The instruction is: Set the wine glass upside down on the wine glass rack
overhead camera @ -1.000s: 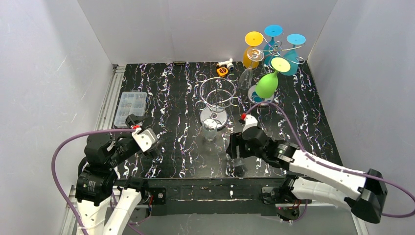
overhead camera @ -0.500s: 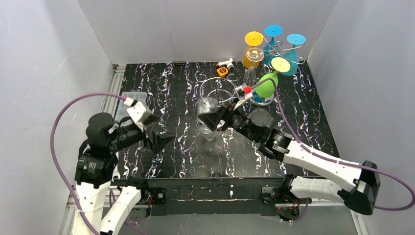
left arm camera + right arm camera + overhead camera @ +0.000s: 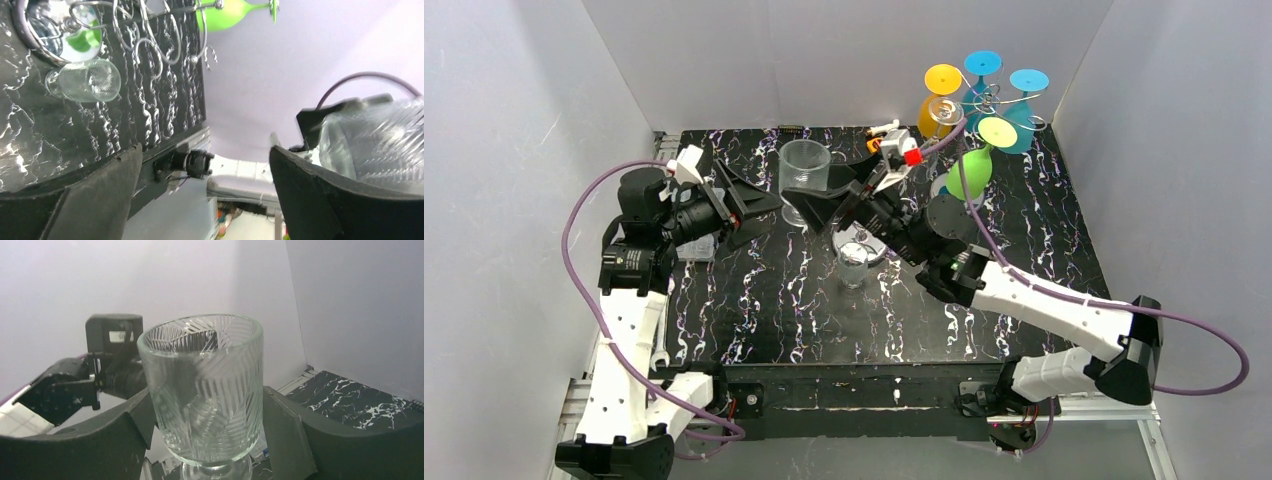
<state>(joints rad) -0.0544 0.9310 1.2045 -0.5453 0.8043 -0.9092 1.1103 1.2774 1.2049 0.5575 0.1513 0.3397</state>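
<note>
The ribbed clear wine glass (image 3: 200,365) is upright in the air above the far half of the worktop (image 3: 754,300), left of centre, clamped around its lower bowl by the right end effector (image 3: 207,410). The left end effector (image 3: 749,200), fingers spread apart, hovers just beside it. The wire rack (image 3: 55,35) stands mid-worktop, with a second clear glass (image 3: 854,265) on its near side.

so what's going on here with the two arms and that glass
The right claw holds a clear ribbed wine glass upright, off the table. The left claw is open and pointed toward it from close by, perhaps for a handover, but the glass is not between its fingers. The glass isn't on a rack yet. The rack at the far right already carries coloured glasses upside down.
</note>
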